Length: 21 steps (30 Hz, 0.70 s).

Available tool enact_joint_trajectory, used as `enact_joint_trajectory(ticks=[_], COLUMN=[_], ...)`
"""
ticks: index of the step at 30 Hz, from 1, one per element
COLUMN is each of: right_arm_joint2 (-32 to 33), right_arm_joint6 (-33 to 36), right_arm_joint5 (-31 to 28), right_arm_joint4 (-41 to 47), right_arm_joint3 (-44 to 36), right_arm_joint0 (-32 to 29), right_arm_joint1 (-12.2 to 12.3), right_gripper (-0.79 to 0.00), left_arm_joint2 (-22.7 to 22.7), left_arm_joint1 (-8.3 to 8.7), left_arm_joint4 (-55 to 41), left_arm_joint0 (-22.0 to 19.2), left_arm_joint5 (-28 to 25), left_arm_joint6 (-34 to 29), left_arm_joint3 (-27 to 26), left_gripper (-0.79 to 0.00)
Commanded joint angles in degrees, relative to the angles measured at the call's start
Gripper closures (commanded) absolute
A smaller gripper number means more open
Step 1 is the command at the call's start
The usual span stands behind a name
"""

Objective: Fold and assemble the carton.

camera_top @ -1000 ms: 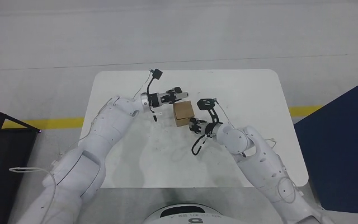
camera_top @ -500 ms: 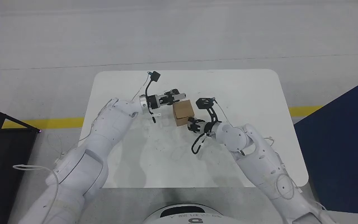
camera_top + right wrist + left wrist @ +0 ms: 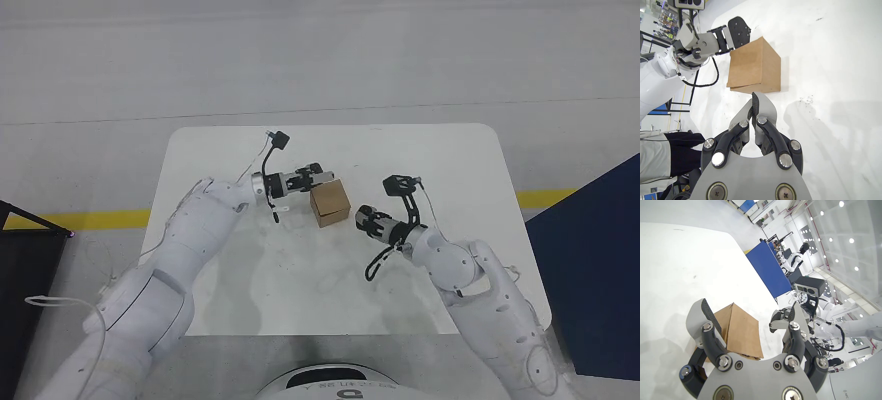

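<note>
A small brown carton stands closed on the white table, near the middle. My left gripper is open at the carton's far left corner. In the left wrist view the carton sits between its spread fingers, with one ribbed pad against a side wall. My right gripper is shut and holds nothing. It lies a short way to the right of the carton. In the right wrist view its tip stops just short of the carton, whose nearest flap edge gapes slightly.
A blue partition stands off the table's right side, and a black frame off its left. A yellow line runs along the floor. Bare table surface lies in front of the carton and to its right.
My right gripper has drawn back from the carton toward the right, and its arm has swung outward. The carton has turned slightly. My left gripper has stayed at the carton's corner.
</note>
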Motion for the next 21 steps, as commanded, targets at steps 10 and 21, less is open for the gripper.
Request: enact_joint_trajectory(ticks=[10,21], right_arm_joint2=[3.4,7.2], right_arm_joint6=[-1.8,-5.1], right_arm_joint5=[0.2,0.6], right_arm_joint4=[-1.6,-1.5], right_arm_joint3=[-5.5,-9.1], right_arm_joint0=[-5.7,-9.1], right_arm_joint1=[0.8,1.2], right_gripper=[0.000,-0.148], left_arm_joint2=[3.2,3.4], left_arm_joint1=[2.72,7.06], left_arm_joint4=[-2.3,-6.9], left_arm_joint0=[1.6,0.9], left_arm_joint5=[2.9,-0.6], left_arm_joint6=[-2.8,0.8], left_arm_joint3=[-5.6,-6.0], left_gripper=[-0.785,-0.785])
